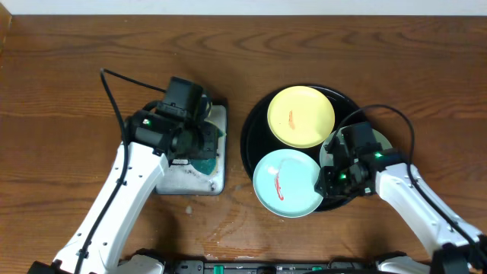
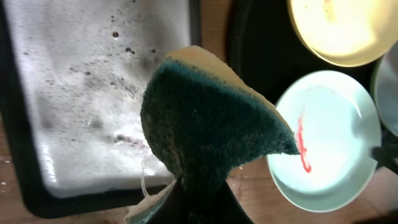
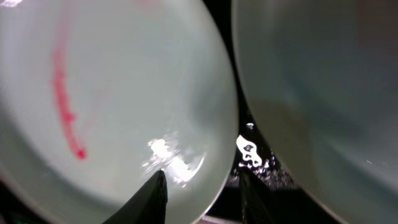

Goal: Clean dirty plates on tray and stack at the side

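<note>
Astride the rim of the red-smeared light blue round plate (image 1: pixel 285 183), which overhangs the near edge of the large glossy black round tray (image 1: pixel 255 114), the right gripper (image 3: pixel 202 196) has its jaws apart; a shallow, wet pinch could let the plate slide off. Left of the tray, the left gripper (image 2: pixel 200 199) clamps a green sponge (image 2: pixel 211 124). The pale mint plate (image 3: pixel 323 93) on the tray is mostly hidden.

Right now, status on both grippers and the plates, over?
Left gripper shut on green sponge above grey tray. Right gripper open astride light blue plate rim. Yellow plate smeared too, both on black tray. Nothing blocking.
</note>
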`<state>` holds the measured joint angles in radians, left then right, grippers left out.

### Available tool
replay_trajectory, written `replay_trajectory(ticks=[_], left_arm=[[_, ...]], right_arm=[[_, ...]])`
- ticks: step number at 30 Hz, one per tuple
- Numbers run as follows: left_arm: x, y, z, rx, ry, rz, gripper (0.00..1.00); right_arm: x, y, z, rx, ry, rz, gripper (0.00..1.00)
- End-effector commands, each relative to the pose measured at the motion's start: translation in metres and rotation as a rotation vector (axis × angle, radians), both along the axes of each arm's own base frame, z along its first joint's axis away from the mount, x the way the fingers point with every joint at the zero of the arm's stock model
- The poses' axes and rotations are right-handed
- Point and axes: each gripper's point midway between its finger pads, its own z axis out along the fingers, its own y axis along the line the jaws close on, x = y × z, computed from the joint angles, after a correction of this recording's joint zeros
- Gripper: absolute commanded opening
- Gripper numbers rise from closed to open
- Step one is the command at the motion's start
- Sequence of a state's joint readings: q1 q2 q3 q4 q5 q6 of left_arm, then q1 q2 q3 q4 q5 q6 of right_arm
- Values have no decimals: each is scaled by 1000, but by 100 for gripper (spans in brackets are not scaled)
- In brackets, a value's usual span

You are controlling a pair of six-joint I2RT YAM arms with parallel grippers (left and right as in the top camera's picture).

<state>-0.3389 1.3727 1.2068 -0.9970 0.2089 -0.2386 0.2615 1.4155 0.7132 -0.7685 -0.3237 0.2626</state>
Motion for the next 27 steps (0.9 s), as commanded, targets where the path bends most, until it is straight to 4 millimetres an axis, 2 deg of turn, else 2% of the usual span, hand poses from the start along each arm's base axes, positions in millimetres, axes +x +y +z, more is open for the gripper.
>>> replay_trajectory(ticks=[1,3,4,5,6,7,11,15,18,20,23,27], left_arm=[[-2,-12,11,-46,-7,-8,7],[-3,-15,11,-53,-5,-17,7],[-3,-15,11,-53,-4,-18,7],[-3,-16,11,-56,-4,-18,7],[-3,-16,11,-57,-3,-18,7],[-3,-16,11,-59,-1,-11,7],[-4,-25,14,-112,3,-27,7],[2,-32,18,-148,-18,-26,7],[5,-33,19,-157,-23,-8,7],[7,-34,18,-162,-20,2,7],[7,-40,15,-163,-16,-10,7],[6,-59,9,-174,-4,-33,7]], right_arm=[[0,-13,-19,-106,41,-79,33],[4,-12,-23,-104,35,-78,30],[8,-10,-25,-96,25,-78,24],[12,-7,-26,-82,14,-78,11],[15,-5,-26,-69,2,-78,4],[20,-1,-25,-50,-17,-77,1],[46,5,-20,-17,-116,-108,1],[64,-3,-19,-62,-179,-188,1],[69,-23,-21,-162,-196,-286,1],[71,-28,-21,-183,-199,-339,1],[72,-26,-21,-164,-195,-362,1],[67,-8,-19,-95,-184,-254,1]])
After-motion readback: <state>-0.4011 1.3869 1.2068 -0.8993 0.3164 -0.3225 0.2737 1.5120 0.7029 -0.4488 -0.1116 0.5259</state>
